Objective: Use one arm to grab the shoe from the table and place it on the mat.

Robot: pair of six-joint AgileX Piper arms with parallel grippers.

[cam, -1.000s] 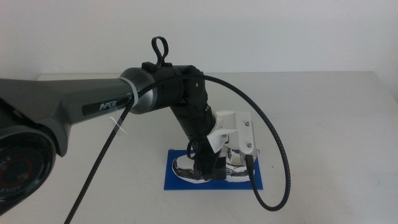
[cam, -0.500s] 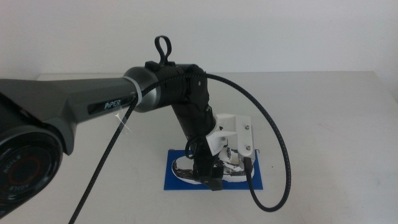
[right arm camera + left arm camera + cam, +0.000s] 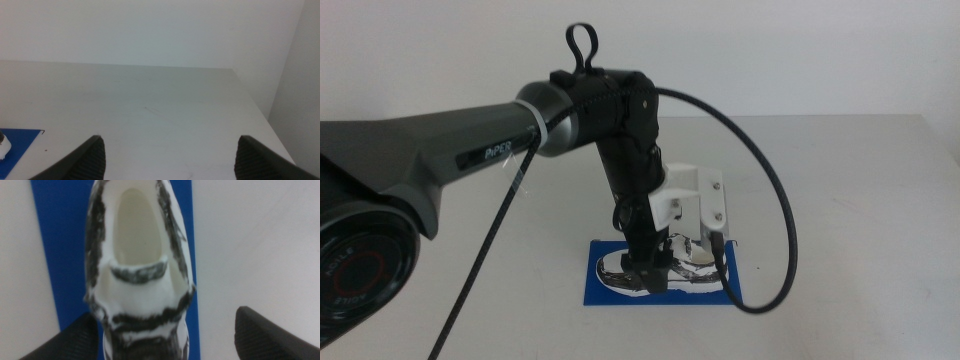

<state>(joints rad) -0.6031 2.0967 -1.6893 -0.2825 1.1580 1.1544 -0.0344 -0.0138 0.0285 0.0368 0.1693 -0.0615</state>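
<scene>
**A:** White tabletop [image 3: 840, 180], plain wall behind. Where's the shoe [image 3: 665, 268] now?

**B:** On the blue mat [image 3: 605, 290]. In the middle view the mat sits at roughly 6 o'clock from table centre and the shoe lies along the mat's long side, sole down as far as I can see

**A:** Left gripper [image 3: 655, 275]?

**B:** Directly over the shoe, pointing straight down. In the left wrist view the shoe [image 3: 137, 265] opening faces the camera and both dark jaws stand spread wide, one on each side. One jaw looks right beside the shoe's flank, the other well apart from it with bare table showing between. Nothing clamped

**A:** So released?

**B:** My read, yes. Placement looks done and what's left is clearing the arm [image 3: 470, 155]

**A:** Which relation matters for that?

**B:** Shoe is straight below the tool, long axis running across the jaw line. So the safe exit is straight up along the tool axis. Any sideways drift toward the far jaw could nudge the shoe off the mat [image 3: 55, 245]

**A:** Right gripper [image 3: 167, 155]?

**B:** Parked, not visible in the middle view. Its wrist view shows jaws apart over bare table, with only a mat corner [image 3: 17, 142] at the edge. Left arm is clearly the nearer one
</scene>
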